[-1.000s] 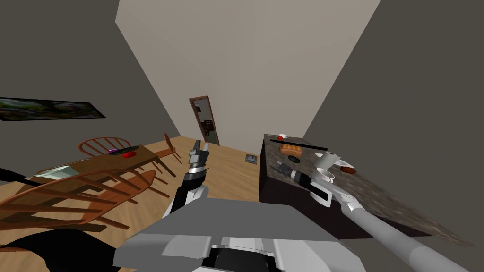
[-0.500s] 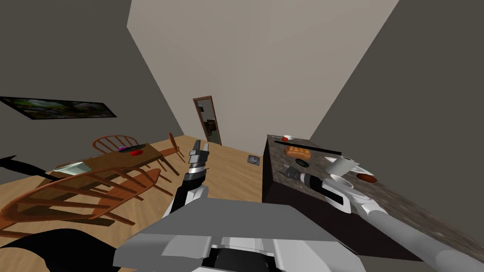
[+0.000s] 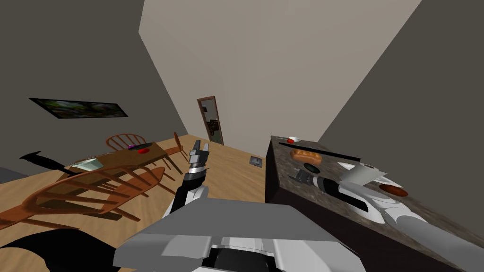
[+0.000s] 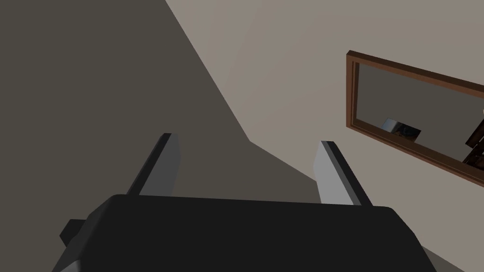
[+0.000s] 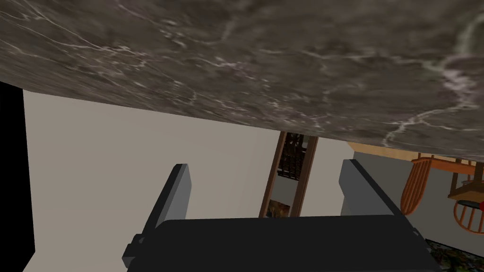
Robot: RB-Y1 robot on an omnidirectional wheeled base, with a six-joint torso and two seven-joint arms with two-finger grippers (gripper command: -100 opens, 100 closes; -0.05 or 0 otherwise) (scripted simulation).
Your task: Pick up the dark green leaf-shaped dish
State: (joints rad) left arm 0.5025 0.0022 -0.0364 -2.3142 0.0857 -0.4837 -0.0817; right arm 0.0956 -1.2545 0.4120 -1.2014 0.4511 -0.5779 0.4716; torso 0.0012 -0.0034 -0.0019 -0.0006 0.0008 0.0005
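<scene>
Head view has the dark green dish (image 3: pixel 312 167) lying on the dark marbled counter (image 3: pixel 282 159), just beside a loaf of bread (image 3: pixel 306 156) and near a white cup (image 3: pixel 361 174). The right gripper (image 3: pixel 289 176) reaches low over the counter, its tip just beside the dish; whether it touches the dish I cannot tell. In the right wrist view its fingers (image 5: pixel 177 189) stand spread apart with nothing between them, and the marbled counter top lies close beyond them. The left gripper (image 3: pixel 199 152) is held up over the wooden floor (image 3: pixel 231 174), well apart from the counter and near a wooden table (image 3: pixel 127 158) with chairs (image 3: pixel 94 189). Its fingers (image 4: pixel 165 163) are spread wide too, holding nothing.
</scene>
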